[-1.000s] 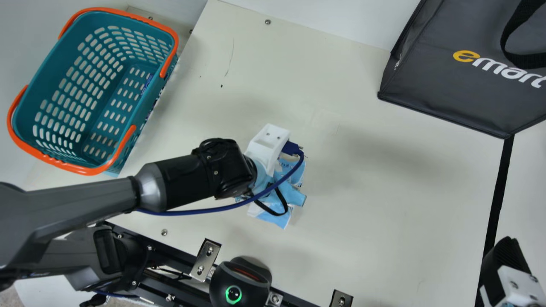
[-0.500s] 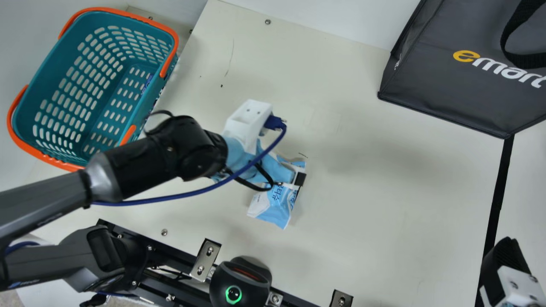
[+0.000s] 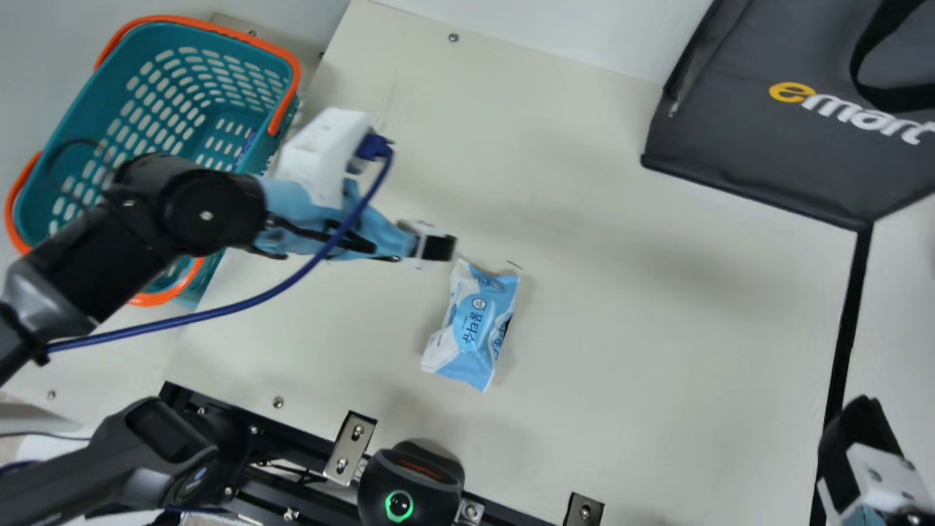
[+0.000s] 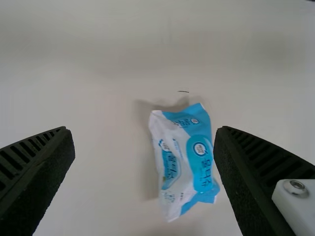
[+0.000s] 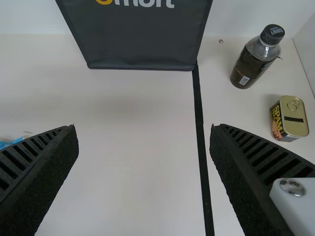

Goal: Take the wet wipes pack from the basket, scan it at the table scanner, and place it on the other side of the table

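Cream table [image 3: 621,329] seen from above, with a black strip [image 3: 847,329] dividing off its right side, where the pack should probably end up. Dark grey bag [image 3: 760,139] at the far right; a carry toward that side should stay clear of it. Teal basket [image 3: 80,131] with orange handles at the upper left. Left arm [image 3: 212,208] reaches over the basket's edge; its tool [image 4: 145,140] is spread, holding nothing, near the pack. It had best swing well away before anything else comes in. Right tool [image 5: 143,140], at the lower right, is also spread and empty, and seems the likelier one to take the pack next. Black scanner [image 3: 409,486] with a green ring at the table's near edge. Beyond the strip, a dark bottle [image 5: 253,61] and a small tin [image 5: 289,118]; set the pack down apart from both.

Blue and white wipes pack [image 3: 471,329] lies on the table between basket and strip, out of the basket. It looks soft, so the grip should straddle its narrow width at the middle, low and gentle; taken by a crinkled end, it could droop or twist. The barcode's place cannot be told, so the pack may need turning before the scanner.
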{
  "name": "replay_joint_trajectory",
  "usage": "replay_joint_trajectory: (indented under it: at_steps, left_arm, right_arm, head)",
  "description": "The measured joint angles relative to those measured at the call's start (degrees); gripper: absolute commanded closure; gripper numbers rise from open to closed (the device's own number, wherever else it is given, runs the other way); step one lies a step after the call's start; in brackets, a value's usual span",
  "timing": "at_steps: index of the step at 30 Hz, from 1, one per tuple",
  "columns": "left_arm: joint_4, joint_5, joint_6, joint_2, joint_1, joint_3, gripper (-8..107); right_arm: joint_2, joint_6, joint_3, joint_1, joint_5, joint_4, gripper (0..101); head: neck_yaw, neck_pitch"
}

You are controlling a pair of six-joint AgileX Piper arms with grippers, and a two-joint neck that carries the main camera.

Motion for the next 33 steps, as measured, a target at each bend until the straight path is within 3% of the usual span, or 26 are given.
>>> replay_joint_trajectory:
  at_steps: [11,17,33]
  left_arm:
    - [1.4,3.7,10.4,-1.5,9.3,-0.4,9]
    - [6.4,3.9,9.2,-1.9,9.3,-0.6,9]
    - [7.8,4.2,7.4,-1.6,7.2,-1.0,9]
  right_arm:
    - [0.0,0.0,0.0,0.0,0.0,0.0,6]
    - [0.0,0.0,0.0,0.0,-0.1,0.0,6]
    - [0.0,0.0,0.0,0.0,-0.1,0.0,6]
  head:
    - [-14.4,0.0]
    - [-15.8,0.0]
    - [-15.8,0.0]
